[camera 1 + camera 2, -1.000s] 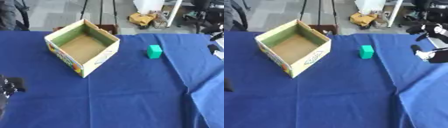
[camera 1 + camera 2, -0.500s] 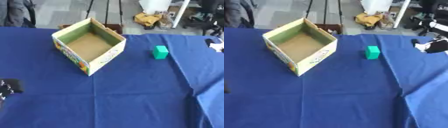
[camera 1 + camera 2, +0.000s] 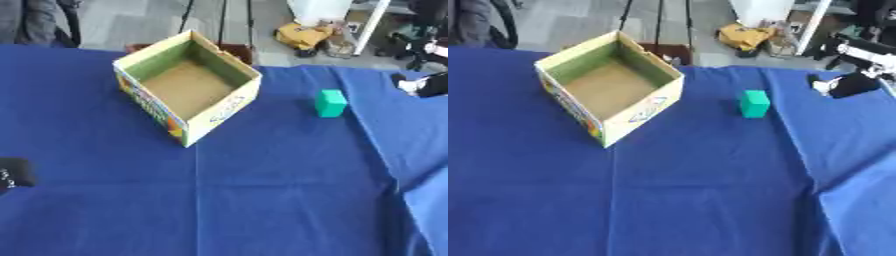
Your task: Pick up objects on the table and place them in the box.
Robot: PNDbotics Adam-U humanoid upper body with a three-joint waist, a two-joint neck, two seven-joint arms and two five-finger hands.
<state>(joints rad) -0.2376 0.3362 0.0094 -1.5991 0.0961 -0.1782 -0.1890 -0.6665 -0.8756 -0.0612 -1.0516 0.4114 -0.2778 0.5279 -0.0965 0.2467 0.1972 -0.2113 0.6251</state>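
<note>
Right hand (image 3: pixel 852 84) at worktop's far right edge, fingers unclear, can't tell. Left hand (image 3: pixel 12 172) low left, barely shown. Green block (image 3: pixel 753 103) between right hand and open box (image 3: pixel 611 93), blue worktop (image 3: pixel 684 190) bare around.

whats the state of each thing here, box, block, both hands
box: open at the top, upright on the blue cloth, nothing visible inside
green block: on the cloth to the right of the box, apart from it, not held
right hand: at the right edge above the cloth, apart from the block, holding nothing
left hand: only a dark part shows at the left edge, low down
</note>
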